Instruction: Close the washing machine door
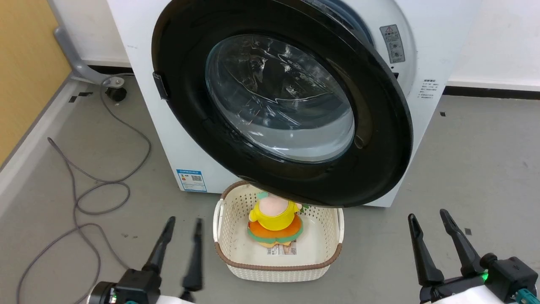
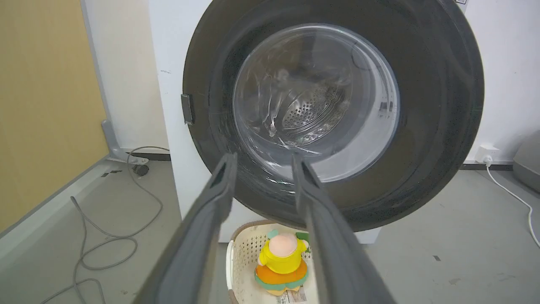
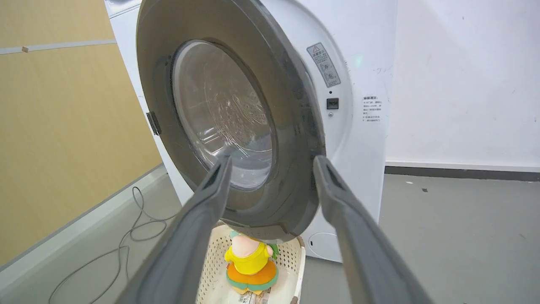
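So the door (image 1: 280, 97) isn't shut yet. It's hanging partway open in front of the washer (image 1: 168, 126), and it looks hinged on the left of the head view, with the free edge swung out toward the robot on the right. You can see a sliver of the opening behind it at the top right, and the latch slot (image 3: 332, 103) sits on the white front panel on that same side, which fits. Both tools are empty. The left gripper (image 1: 184, 220) and right gripper (image 1: 427, 214) each have their fingers spread with nothing between them, low at the bottom corners and well apart from the door. My guess is they're left spread because this job is a push, not a grab, so there's no reason to pinch anything. The right one sits nearer the free edge, so I'd bet that's the arm to use: press the black rim out by the free edge, where you get the most leverage. There's a basket (image 1: 276, 267) with a plush toy (image 1: 274, 223) in it, parked right in front of the washer under the door's lower rim. The door seems to clear it, but an arm coming in low could clip it.
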Controlling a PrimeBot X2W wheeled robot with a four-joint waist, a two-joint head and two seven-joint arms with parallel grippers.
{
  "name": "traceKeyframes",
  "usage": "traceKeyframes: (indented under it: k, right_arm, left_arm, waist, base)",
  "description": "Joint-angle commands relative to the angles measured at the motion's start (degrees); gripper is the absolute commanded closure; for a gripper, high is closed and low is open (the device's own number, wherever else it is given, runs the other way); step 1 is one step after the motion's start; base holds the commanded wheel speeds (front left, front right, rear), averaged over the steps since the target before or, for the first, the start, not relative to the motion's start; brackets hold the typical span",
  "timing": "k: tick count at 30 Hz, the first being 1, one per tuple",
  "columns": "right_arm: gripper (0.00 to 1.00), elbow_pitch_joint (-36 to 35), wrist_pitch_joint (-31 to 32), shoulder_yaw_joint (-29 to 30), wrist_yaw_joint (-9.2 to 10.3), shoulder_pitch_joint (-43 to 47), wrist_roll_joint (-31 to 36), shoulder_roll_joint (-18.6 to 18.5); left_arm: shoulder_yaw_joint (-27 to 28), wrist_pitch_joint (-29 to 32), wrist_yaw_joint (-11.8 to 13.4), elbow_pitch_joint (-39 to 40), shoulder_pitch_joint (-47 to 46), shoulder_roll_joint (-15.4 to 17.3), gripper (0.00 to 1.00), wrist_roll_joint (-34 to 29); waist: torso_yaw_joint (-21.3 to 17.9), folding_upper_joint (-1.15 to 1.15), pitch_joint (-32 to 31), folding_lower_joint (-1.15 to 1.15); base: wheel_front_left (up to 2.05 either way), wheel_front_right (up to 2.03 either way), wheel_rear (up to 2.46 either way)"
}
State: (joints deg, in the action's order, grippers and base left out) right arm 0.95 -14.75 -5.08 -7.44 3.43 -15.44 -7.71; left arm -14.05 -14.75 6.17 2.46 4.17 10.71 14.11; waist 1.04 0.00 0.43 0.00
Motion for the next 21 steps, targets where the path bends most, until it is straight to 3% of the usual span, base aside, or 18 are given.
traceKeyframes:
  k: [1,3,4,5,6,15,21]
  right_arm:
    - [0.00,0.01,-0.25,0.12,-0.05,0.92,0.05,-0.20]
    - [0.00,-0.11,-0.25,0.36,-0.05,0.87,0.00,-0.19]
    - [0.05,-0.17,-0.25,0.42,-0.05,0.78,-0.03,-0.24]
    - [0.94,-0.36,-0.25,0.25,-0.05,0.58,-0.07,-0.43]
    - [1.00,-0.55,-0.25,0.03,-0.05,0.38,-0.06,-0.70]
    - [1.00,-1.11,-0.25,-4.42,-0.05,-4.47,-1.17,-5.82]
    - [1.00,2.07,-0.23,-8.79,-0.05,-12.89,-4.35,-12.79]
  left_arm:
    - [0.32,-0.24,-0.67,-0.39,0.53,-0.78,0.00,-0.97]
    - [0.63,-0.24,-1.19,-0.58,0.24,-1.51,0.00,-1.77]
    - [0.83,-0.25,-1.46,-0.63,0.07,-1.87,0.00,-2.08]
    - [0.99,-0.25,-1.75,-0.71,-0.07,-2.16,0.00,-2.43]
    - [1.11,-0.25,-2.03,-0.80,-0.20,-2.42,0.00,-2.78]
    - [1.67,-0.25,-3.70,-0.64,-2.33,-4.18,0.00,-5.27]
    - [0.98,-0.25,-4.69,-0.40,-5.28,-5.74,0.00,-6.51]
  waist:
    - [0.27,0.00,0.15,0.00]
    - [0.63,0.00,0.41,0.00]
    - [0.84,0.00,0.58,0.00]
    - [1.08,0.00,0.75,0.00]
    - [1.33,0.00,0.99,0.00]
    - [4.36,0.00,5.29,0.00]
    - [7.41,0.00,10.16,0.00]
  base:
    - [0.00,0.00,0.00]
    - [0.00,0.00,0.00]
    - [0.00,0.00,0.00]
    - [0.00,0.00,0.00]
    - [0.00,0.00,0.00]
    - [0.00,0.00,0.00]
    - [0.00,0.00,0.00]
